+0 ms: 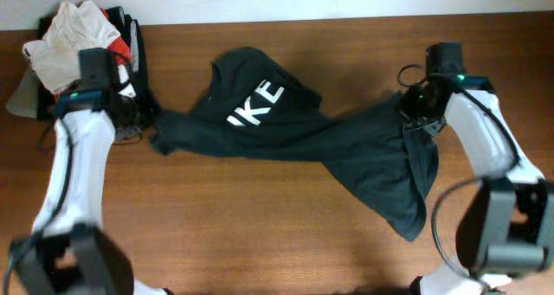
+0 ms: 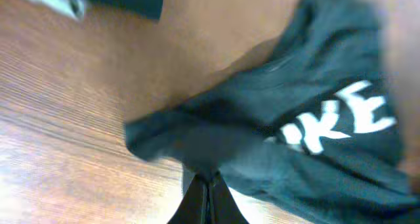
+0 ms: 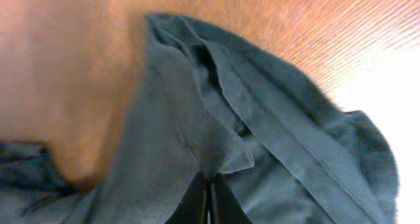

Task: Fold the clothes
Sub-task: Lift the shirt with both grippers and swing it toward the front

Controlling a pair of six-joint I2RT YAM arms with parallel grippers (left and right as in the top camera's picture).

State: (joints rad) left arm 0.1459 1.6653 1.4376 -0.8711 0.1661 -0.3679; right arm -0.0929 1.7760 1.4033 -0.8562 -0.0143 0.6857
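A dark teal T-shirt (image 1: pixel 329 144) with white lettering lies stretched across the middle of the table, its lower part hanging toward the front right. My left gripper (image 1: pixel 149 122) is shut on the shirt's left edge; in the left wrist view the closed fingers (image 2: pixel 209 184) pinch the dark fabric (image 2: pixel 295 119). My right gripper (image 1: pixel 410 115) is shut on the shirt's right edge; in the right wrist view the fingers (image 3: pixel 209 184) pinch a folded hem of the shirt (image 3: pixel 262 119).
A pile of other clothes (image 1: pixel 78 44), white, red and black, sits at the back left corner behind my left arm. The wooden table (image 1: pixel 260 243) shows bare in front of the shirt.
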